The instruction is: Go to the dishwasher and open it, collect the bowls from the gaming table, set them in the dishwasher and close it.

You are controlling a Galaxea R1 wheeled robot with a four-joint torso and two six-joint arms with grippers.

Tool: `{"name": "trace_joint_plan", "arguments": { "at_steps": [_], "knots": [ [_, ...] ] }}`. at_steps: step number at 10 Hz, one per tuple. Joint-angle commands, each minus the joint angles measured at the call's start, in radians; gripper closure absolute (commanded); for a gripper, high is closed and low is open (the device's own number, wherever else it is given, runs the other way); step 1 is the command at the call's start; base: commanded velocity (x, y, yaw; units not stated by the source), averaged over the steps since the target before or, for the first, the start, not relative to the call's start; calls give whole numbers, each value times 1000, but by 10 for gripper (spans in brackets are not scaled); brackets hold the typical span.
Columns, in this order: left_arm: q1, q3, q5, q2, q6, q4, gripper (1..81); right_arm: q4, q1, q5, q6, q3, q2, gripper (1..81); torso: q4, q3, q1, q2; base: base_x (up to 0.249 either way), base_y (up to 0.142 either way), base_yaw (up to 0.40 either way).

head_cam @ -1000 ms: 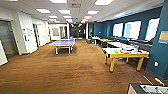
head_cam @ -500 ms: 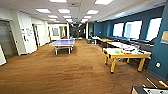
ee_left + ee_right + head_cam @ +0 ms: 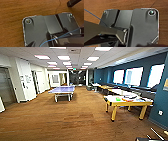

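The gaming table (image 3: 130,104), white-topped with yellow edge trim and yellow legs, stands to the right a few metres ahead, by the blue wall. On its top lie a lime green bowl (image 3: 118,99), an orange bowl (image 3: 127,99) beside it and something blue (image 3: 140,100) further right, too blurred to make out. The dishwasher is out of view. Both wrist views look down past the robot's dark plates onto brown wood floor (image 3: 12,12), with no bowl near either arm.
A blue ping-pong table (image 3: 62,90) stands ahead in mid-room. More tables (image 3: 110,88) line the windowed right wall. Doors and a white wall (image 3: 27,82) run along the left. Wide wood floor (image 3: 62,119) lies between me and the gaming table.
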Motion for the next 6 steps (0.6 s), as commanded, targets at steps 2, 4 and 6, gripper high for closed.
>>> {"name": "trace_joint_plan", "arguments": {
  "at_steps": [2, 4, 6],
  "knots": [
    [-61, 1, 41, -6, 0, 2, 10, -4, 55, -42, -1, 3, -1, 10, 0, 0, 0, 0, 131, 0, 0],
    [-61, 1, 41, -3, 2, 5, 10, -2, 55, -42, -2, 3, -1, 10, 0, 0, 0, 0, 131, 0, 0],
    [-61, 1, 41, -2, 0, 7, 10, -2, 54, -42, -1, 3, -1, 10, 0, 0, 0, 0, 131, 0, 0]
  ]
}}
